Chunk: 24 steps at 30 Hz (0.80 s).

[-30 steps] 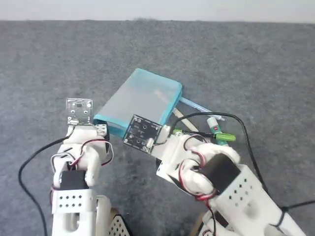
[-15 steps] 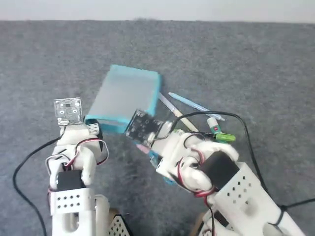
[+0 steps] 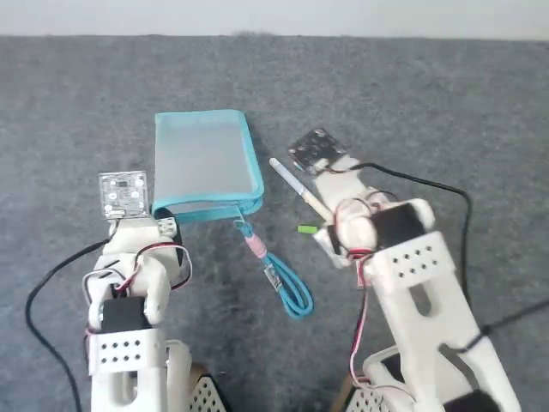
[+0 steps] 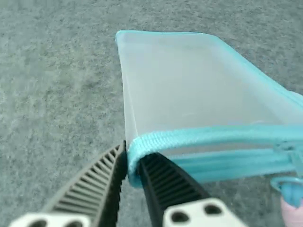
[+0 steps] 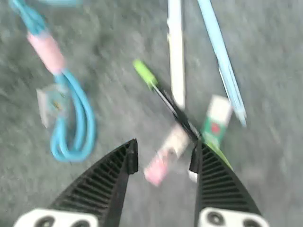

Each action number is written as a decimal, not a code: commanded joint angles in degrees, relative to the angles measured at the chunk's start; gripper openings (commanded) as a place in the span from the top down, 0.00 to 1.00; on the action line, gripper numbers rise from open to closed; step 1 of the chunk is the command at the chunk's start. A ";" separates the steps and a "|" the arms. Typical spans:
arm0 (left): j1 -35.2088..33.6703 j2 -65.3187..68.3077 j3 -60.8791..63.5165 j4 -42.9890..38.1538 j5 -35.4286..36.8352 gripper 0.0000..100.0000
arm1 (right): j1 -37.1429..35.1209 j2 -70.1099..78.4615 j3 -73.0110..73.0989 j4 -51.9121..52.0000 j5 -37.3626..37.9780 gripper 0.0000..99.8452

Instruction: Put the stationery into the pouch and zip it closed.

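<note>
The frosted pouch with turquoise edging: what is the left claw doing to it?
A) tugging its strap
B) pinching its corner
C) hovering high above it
B: the left claw is clamped on a corner of the frosted turquoise-edged pouch.

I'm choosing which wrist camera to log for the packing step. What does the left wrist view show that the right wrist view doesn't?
Left wrist view, not the right: the translucent pouch, its teal edge pinched in the shut left gripper.
Right wrist view, not the left: a white pen, a light blue pen and a green-capped pen, lying near the open right gripper.
Both: the blue strap with its pink sleeve, and the grey table.
</note>
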 commanded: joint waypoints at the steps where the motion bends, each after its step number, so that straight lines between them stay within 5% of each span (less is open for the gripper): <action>1: 0.70 -0.44 -3.03 0.18 -0.26 0.99 | -8.48 -1.01 1.41 -8.66 5.10 0.82; 10: 0.79 -0.09 -3.12 0.18 -0.26 0.99 | -12.00 -0.40 10.73 -28.70 14.42 0.61; 24: 1.05 0.00 -3.47 0.26 -0.26 0.99 | -14.90 14.55 5.71 -37.23 21.36 0.60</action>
